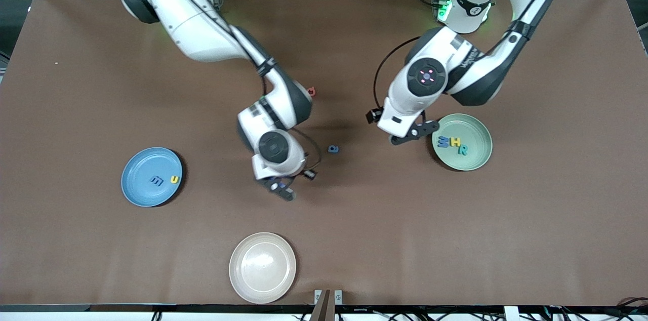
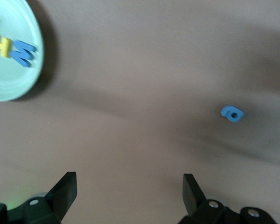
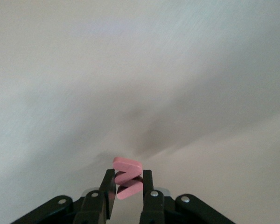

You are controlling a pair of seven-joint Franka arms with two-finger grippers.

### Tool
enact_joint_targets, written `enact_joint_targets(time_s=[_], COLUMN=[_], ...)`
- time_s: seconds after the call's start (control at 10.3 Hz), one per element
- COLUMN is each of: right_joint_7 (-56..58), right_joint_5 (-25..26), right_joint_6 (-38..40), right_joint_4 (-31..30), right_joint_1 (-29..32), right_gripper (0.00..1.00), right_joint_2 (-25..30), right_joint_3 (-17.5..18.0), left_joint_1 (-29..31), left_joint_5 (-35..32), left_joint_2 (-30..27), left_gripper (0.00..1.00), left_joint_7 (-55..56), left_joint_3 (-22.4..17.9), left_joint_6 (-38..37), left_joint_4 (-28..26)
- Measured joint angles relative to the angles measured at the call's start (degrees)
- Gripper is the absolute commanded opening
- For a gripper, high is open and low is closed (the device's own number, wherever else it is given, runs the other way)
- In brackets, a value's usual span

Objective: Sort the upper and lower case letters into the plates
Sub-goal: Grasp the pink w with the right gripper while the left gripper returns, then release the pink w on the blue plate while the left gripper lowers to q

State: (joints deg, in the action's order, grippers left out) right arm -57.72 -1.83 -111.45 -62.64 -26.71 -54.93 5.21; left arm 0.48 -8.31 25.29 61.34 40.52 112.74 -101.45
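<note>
Brown table point(image 1: 101, 57), blue plate point(image 1: 137, 189), mint plate point(image 1: 478, 133), cream plate point(image 1: 262, 268), blue letter point(image 1: 332, 149), red letter point(image 1: 312, 91)

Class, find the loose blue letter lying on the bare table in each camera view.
Front view: blue letter on the table between the two arms.
Left wrist view: blue letter lying apart from the mint green plate.
Right wrist view: not in it.
Shared landmark: mint green plate.
</note>
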Motion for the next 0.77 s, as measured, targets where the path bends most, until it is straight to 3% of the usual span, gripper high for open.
enact_joint_targets(time_s=[0.48, 0.77], right_joint_7=[19.52, 25.67], right_joint_5=[0.83, 1.14], right_joint_6=[3.77, 4.32], right_joint_4=[-2.79, -5.87], right_joint_1=[11.83, 16.34], right_gripper=[0.00, 0.00], right_joint_2=[3.55, 5.25], right_joint_3=[-0.63, -0.76], left_joint_1=[-11.39, -22.07], left_joint_5=[-0.21, -2.50], left_joint_2=[4.01, 7.10], left_gripper=[1.00, 1.00], left_joint_7=[4.22, 6.46], left_joint_3=[-0.90, -6.00], left_joint_6=[10.19, 16.64], left_joint_4=[-0.32, -0.69])
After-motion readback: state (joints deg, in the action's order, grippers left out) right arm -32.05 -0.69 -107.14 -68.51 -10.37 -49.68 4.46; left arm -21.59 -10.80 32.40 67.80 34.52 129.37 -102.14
